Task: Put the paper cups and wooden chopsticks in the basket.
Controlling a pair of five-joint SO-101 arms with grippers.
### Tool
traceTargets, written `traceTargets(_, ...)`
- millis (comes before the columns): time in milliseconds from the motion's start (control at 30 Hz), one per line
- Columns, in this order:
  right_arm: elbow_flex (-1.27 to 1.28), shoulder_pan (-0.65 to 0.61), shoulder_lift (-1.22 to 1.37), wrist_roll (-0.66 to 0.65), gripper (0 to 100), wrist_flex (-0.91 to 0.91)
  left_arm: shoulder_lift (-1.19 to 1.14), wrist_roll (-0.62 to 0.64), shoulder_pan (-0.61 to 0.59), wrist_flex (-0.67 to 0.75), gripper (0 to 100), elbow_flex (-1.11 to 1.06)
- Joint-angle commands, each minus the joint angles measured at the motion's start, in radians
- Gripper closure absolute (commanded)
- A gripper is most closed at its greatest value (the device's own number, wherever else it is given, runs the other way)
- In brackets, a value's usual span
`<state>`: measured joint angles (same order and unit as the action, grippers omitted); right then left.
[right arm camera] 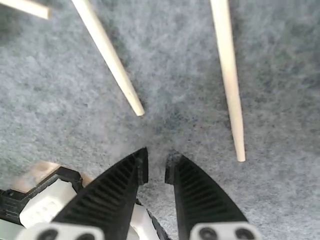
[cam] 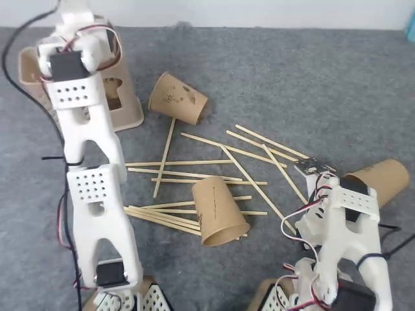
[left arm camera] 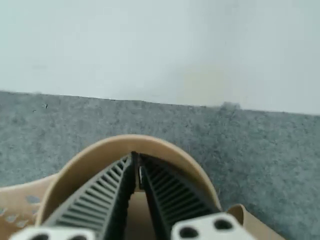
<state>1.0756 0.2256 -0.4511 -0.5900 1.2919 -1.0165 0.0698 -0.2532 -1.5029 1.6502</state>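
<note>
At the far left of the grey felt table (cam: 292, 78), the left arm (cam: 91, 188) is hanging extended from its near-left base over the beige basket (cam: 130, 107). In the left wrist view, the left gripper (left arm camera: 136, 157) is holding its fingers almost together, with only a thin slit between them. It appears to be pinching the wall of the held paper cup (left arm camera: 95, 156), whose round rim is arching just behind the fingertips. The perforated basket wall (left arm camera: 15, 205) is showing just below the cup on either side.

Three more cups are lying on their sides. The far cup (cam: 178, 97) is resting just right of the basket. The middle cup (cam: 219, 210) is lying across several of the wooden chopsticks (cam: 181, 162), which are sprawling crisscrossed over the centre of the table. The right cup (cam: 384, 180) is sitting at the right edge, partly tucked behind the right arm (cam: 343, 223).

The right arm is standing at the near right, next to the right end of the chopstick pile. In the right wrist view, the right gripper (right arm camera: 156, 162) is hovering just above the felt with its fingers a narrow gap apart and nothing between them. Two chopstick ends (right arm camera: 112, 60) are lying close ahead of the tips, apart from them.
</note>
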Motion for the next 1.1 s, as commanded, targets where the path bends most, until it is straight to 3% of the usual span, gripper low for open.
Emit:
traceTargets(0,-0.008,-0.007,-0.036,-0.012,92.9,-0.005,0.031,-0.009,-0.018,-0.103,99,0.027)
traceTargets(200,-0.008,-0.007,-0.036,-0.012,92.9,-0.005,0.060,-0.009,-0.018,-0.215,99,0.022)
traceTargets(533,-0.008,-0.007,-0.036,-0.012,92.9,-0.005,-0.063,-0.003,-0.018,-0.121,99,0.028)
traceTargets(967,-0.008,-0.007,-0.036,-0.012,92.9,-0.007,0.404,-0.005,-0.026,-0.072,98,0.021)
traceTargets(1067,-0.008,-0.007,-0.036,-0.012,92.9,-0.007,0.439,-0.003,-0.037,-0.074,93,0.021)
